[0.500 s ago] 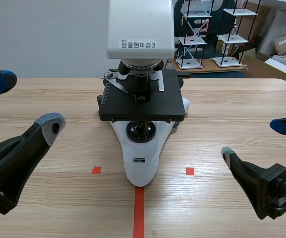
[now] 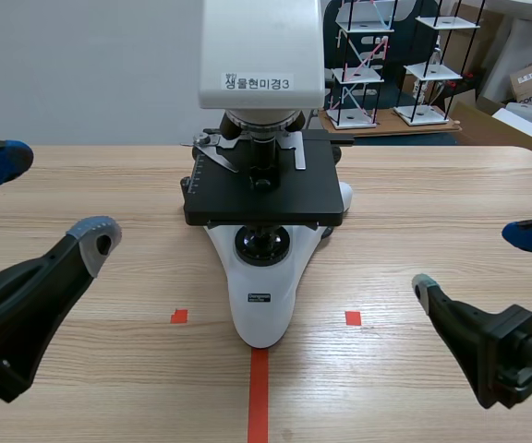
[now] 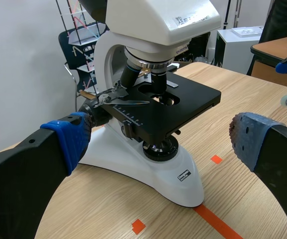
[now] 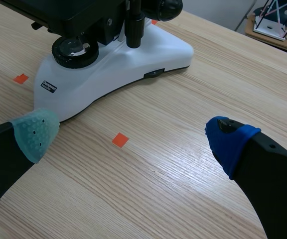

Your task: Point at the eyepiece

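Because the eyepiece probably sits unseen above the head of the microscope (image 2: 262, 46), the left end effector (image 2: 49, 198) or right end effector (image 2: 477, 261), both open and low beside it, must climb high before aiming.

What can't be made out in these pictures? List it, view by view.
Scene view: the microscope head runs off the top edge, so no eyepiece shows.
Left wrist view: the head is cut off again; the dark part beside it may be the eyepiece tube, unclear.
Right wrist view: only the base and stage underside show.
Base label: too small to read.
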Controlling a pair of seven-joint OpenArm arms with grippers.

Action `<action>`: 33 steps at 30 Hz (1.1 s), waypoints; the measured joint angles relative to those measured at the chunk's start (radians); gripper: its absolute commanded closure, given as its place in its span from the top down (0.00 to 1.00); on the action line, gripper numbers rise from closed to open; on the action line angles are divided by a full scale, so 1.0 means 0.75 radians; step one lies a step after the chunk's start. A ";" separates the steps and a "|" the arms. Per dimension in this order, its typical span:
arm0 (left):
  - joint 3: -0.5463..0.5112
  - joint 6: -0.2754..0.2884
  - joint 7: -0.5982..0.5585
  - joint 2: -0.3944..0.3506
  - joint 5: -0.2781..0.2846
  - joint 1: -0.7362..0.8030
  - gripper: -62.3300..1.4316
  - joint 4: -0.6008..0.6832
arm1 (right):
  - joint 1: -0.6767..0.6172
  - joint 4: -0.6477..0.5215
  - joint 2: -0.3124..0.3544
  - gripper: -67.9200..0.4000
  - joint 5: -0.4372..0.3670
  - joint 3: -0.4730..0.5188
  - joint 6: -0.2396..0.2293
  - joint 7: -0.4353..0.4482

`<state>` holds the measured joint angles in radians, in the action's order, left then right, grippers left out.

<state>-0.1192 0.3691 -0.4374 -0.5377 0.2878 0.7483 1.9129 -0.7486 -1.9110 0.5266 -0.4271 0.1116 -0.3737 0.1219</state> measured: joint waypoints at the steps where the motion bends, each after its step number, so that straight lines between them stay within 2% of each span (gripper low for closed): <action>1: 0.000 0.000 0.000 0.000 0.000 0.000 0.93 0.000 | 0.000 0.000 0.000 0.97 0.000 0.000 0.000 0.000; 9: 0.000 0.000 0.001 0.000 0.000 0.000 0.93 0.000 | 0.000 0.000 0.000 0.95 0.000 0.000 0.000 0.000; 12: 0.000 0.000 0.001 0.000 0.000 0.000 0.93 0.000 | 0.000 0.000 0.000 0.80 0.000 0.000 0.000 0.000; 16: 0.000 0.000 0.001 0.000 0.000 0.000 0.93 0.000 | 0.000 0.000 0.016 0.52 0.000 0.000 -0.001 0.022; 21: 0.000 0.000 0.001 0.000 -0.002 0.000 0.93 0.000 | 0.000 0.000 0.139 0.22 -0.001 0.002 0.000 0.084; 24: 0.000 0.000 0.002 0.000 -0.004 0.000 0.93 0.000 | -0.001 0.000 0.230 0.09 -0.045 0.041 -0.001 0.115; 27: 0.000 0.000 0.002 0.000 -0.004 0.000 0.93 0.000 | 0.001 0.000 0.323 0.03 -0.132 0.129 -0.011 0.164; 29: 0.000 0.000 0.001 0.000 -0.004 0.000 0.93 0.000 | 0.010 0.000 0.378 0.03 -0.189 0.200 -0.040 0.167; 33: 0.000 0.000 0.001 0.000 -0.004 0.000 0.93 0.000 | 0.136 0.000 0.459 0.03 -0.252 0.270 -0.039 0.166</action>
<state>-0.1192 0.3691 -0.4366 -0.5377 0.2848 0.7483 1.9129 -0.6468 -1.9110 0.8711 -0.6159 0.3138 -0.4030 0.2462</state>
